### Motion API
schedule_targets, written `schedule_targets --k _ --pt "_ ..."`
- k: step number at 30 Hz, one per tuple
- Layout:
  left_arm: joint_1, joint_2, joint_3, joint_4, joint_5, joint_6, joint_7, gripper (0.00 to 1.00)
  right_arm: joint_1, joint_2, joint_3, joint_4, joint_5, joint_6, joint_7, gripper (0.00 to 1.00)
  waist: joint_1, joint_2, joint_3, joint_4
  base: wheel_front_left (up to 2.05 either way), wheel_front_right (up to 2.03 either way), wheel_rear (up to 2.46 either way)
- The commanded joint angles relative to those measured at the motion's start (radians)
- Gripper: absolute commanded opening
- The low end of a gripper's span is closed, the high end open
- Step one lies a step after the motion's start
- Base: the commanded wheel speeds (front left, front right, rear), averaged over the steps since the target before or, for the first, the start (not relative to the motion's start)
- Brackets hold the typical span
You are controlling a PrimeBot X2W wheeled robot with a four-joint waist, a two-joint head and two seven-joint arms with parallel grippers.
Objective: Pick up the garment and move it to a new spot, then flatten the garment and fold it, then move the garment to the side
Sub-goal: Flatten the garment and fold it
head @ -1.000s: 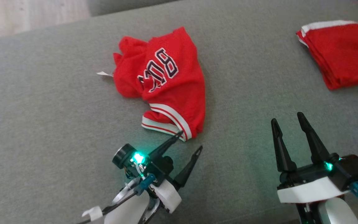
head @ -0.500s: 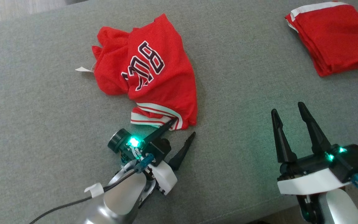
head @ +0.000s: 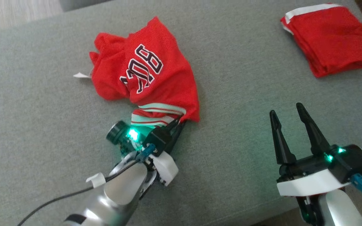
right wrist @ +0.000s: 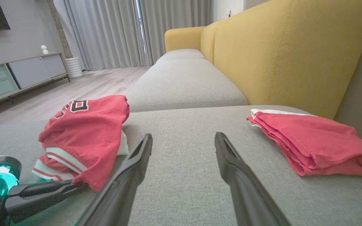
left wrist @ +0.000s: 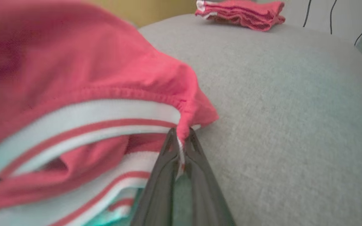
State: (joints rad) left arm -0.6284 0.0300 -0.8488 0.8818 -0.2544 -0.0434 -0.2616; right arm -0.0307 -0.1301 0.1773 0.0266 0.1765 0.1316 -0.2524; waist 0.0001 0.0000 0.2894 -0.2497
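Since the grey cushion offers a broad flat bed, the crumpled red garment lies mid-cushion, well apart from a folded red pile at far right. The left gripper is pinched shut on the corner of the striped hem, probably to lift the garment to a new spot. The right gripper hangs spread and empty nearby, seemingly in reserve.

Site: domestic living rm.
Evidence, rt wrist view: sofa w/ yellow backrest and grey seat cushions; floor-length grey curtains; low sideboard w/ drawers along wall; wood-look floor. Furnishings consistent w/ a home.
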Motion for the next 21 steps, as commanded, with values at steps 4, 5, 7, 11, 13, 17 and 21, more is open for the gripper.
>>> schedule_targets --k 4,5,7,11,13,17,21 --pt "-0.111 0.02 0.019 -0.176 -0.003 -0.001 0.0 0.0 0.005 0.008 0.025 -0.015 0.01 -0.001 -0.009 1.0 -0.0001 0.0 -0.08 -0.018 0.0 0.0 0.0" --pt "-0.131 0.02 0.03 -0.21 -0.016 -0.007 0.0 0.0 0.01 0.01 0.028 -0.014 0.011 -0.001 -0.009 1.0 -0.0001 0.0 -0.092 -0.023 0.0 0.0 0.0" --pt "-0.188 0.02 0.051 -0.264 -0.02 -0.016 0.0 0.0 0.02 0.016 0.033 -0.01 0.011 -0.001 -0.009 1.0 -0.0001 0.0 -0.116 -0.032 0.0 0.0 0.0" --pt "-0.345 0.029 0.109 -0.301 -0.022 -0.032 0.0 0.0 0.035 0.026 0.037 -0.005 0.013 -0.001 -0.009 1.0 -0.0001 0.0 -0.142 -0.046 0.0 0.0 0.0" --pt "-0.433 0.039 0.152 -0.312 -0.032 -0.037 0.0 0.0 0.042 0.03 0.039 -0.004 0.013 -0.001 -0.009 1.0 -0.0001 0.0 -0.153 -0.052 0.0 0.0 0.0" --pt "-0.582 0.071 0.23 -0.364 -0.03 -0.039 0.0 0.0 0.066 0.031 0.027 -0.004 0.013 -0.001 -0.009 1.0 -0.0001 0.0 -0.177 -0.045 0.0 0.0 0.0" --pt "-0.614 0.105 0.276 -0.377 -0.026 -0.024 0.0 0.0 0.09 0.023 -0.001 -0.01 0.007 -0.001 -0.009 1.0 -0.0001 0.0 -0.195 -0.007 0.0 0.0 0.0"
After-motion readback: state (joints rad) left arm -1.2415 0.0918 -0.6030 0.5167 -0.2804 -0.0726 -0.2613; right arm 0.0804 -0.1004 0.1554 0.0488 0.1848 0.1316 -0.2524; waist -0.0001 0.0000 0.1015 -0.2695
